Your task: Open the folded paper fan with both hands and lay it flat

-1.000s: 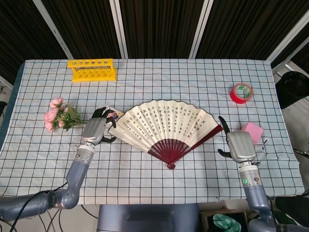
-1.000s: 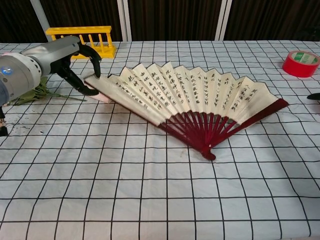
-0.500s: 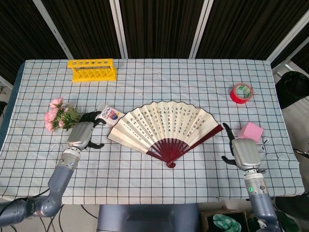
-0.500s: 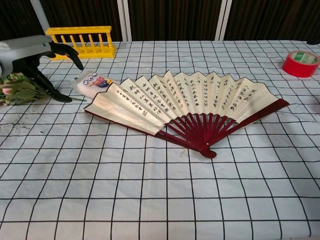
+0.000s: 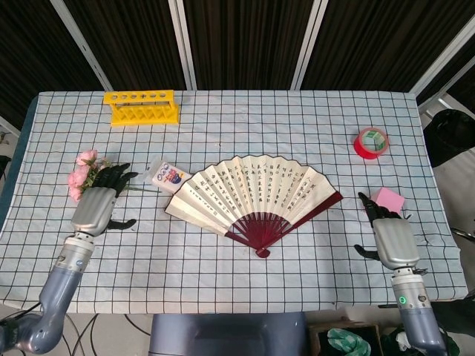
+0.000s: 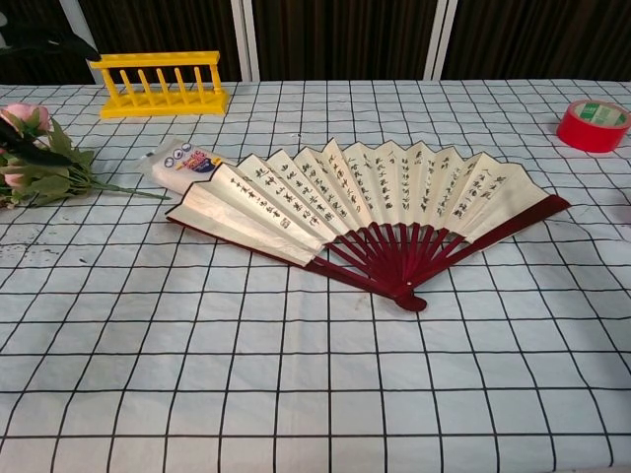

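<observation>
Paper fan (image 5: 252, 196) lies spread flat on the table; left hand (image 5: 95, 208) and right hand (image 5: 392, 239) empty, fingers apart

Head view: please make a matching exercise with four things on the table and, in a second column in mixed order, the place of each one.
Things
1. open paper fan with dark red ribs
2. yellow plastic rack
3. red tape roll
4. pink flower bunch

Places
A. far left part of the checked tablecloth
B. at the tips of the left hand
C. middle of the table
D. far right part, beyond the right hand

Pairs: 1-C, 2-A, 3-D, 4-B
</observation>
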`<state>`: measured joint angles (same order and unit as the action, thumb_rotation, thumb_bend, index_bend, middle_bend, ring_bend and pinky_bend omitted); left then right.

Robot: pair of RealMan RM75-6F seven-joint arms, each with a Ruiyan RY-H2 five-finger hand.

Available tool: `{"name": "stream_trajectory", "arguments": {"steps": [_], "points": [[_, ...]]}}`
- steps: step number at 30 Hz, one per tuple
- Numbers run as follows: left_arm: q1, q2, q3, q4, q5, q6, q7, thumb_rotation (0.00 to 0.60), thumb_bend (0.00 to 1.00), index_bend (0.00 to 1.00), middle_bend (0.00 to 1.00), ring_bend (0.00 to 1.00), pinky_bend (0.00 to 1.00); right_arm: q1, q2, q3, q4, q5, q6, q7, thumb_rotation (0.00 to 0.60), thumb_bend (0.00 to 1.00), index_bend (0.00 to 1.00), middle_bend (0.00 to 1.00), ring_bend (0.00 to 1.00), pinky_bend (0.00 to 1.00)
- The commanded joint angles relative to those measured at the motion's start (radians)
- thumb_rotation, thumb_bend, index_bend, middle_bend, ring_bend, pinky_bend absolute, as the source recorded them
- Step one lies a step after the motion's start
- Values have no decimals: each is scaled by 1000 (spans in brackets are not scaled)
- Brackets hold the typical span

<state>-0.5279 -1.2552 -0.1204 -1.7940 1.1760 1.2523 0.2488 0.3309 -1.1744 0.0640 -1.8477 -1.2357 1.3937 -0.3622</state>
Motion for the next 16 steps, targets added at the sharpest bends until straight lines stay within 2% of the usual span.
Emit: {"name": "stream_trajectory", "arguments": {"steps": [1,4,7,10,16], "points": [[60,55,44,-2,64,64,-21,600,2,108,4,0,0,-21,28,-13,1,-20,10,18,600,70,0,81,156,299],[119,98,84,3,114,122,-38,600,1,89,0,0,0,-51,62,-30,8,-38,28,42,600,67,0,12,76,255],[172,121,118,23,160,177,-61,600,1,67,0,0,0,-82,87,-44,24,-53,49,65,600,65,0,0,26,237],[235,138,156,55,192,232,-94,600,1,38,0,0,0,-118,104,-60,52,-76,79,101,600,65,0,0,4,225],[331,139,192,116,217,307,-156,600,2,0,0,0,0,-185,103,-78,120,-122,147,164,600,66,0,0,0,223]]}}
